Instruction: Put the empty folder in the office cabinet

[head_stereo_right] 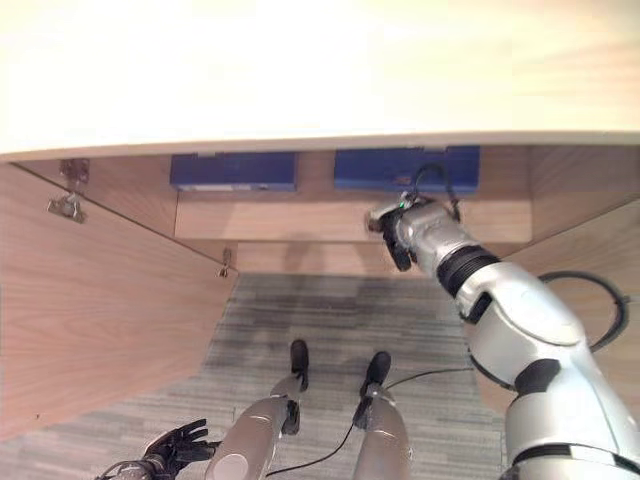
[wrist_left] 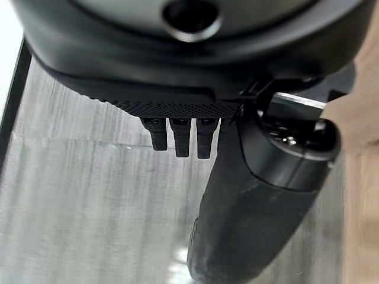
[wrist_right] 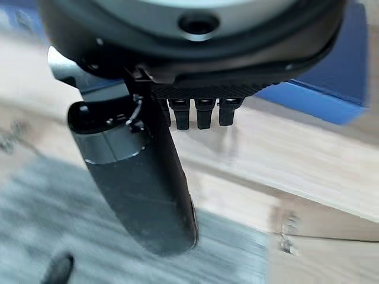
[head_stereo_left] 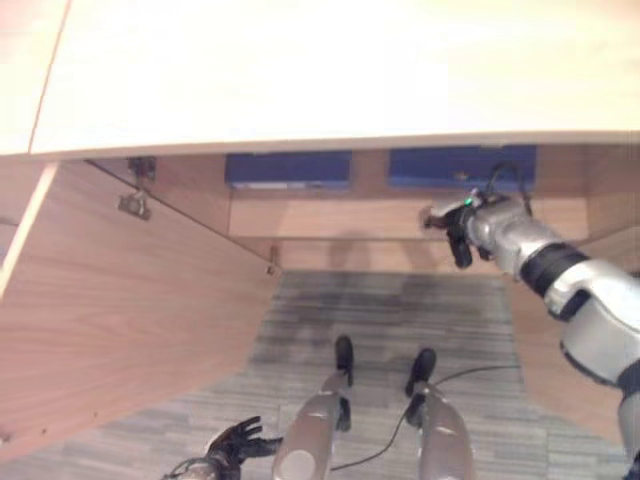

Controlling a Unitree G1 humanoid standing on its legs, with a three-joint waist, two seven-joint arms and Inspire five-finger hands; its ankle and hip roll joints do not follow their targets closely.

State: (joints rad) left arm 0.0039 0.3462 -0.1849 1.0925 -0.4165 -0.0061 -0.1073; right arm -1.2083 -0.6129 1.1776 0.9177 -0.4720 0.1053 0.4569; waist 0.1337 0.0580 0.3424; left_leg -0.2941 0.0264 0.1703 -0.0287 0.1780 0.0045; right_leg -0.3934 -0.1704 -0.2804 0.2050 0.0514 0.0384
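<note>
Placement looked done or nearly so: two blue folders lay flat on the cabinet shelf (head_stereo_left: pixel 330 215), the right folder (head_stereo_left: pixel 460 165) beside the left folder (head_stereo_left: pixel 288 168), each with its long axis running along the shelf and its long edge facing out. The right hand (head_stereo_left: pixel 457 235), just in front of the shelf below the right folder, had its fingers straight and held nothing. Next, I judged, it needed to draw back clear of the cabinet door (head_stereo_left: pixel 120 320), while the left hand (head_stereo_left: pixel 232 442) hung loose and empty, low beside that door.

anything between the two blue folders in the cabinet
Nothing: between the left folder and the right folder only a bare gap of wooden shelf shows in both eye views.
</note>
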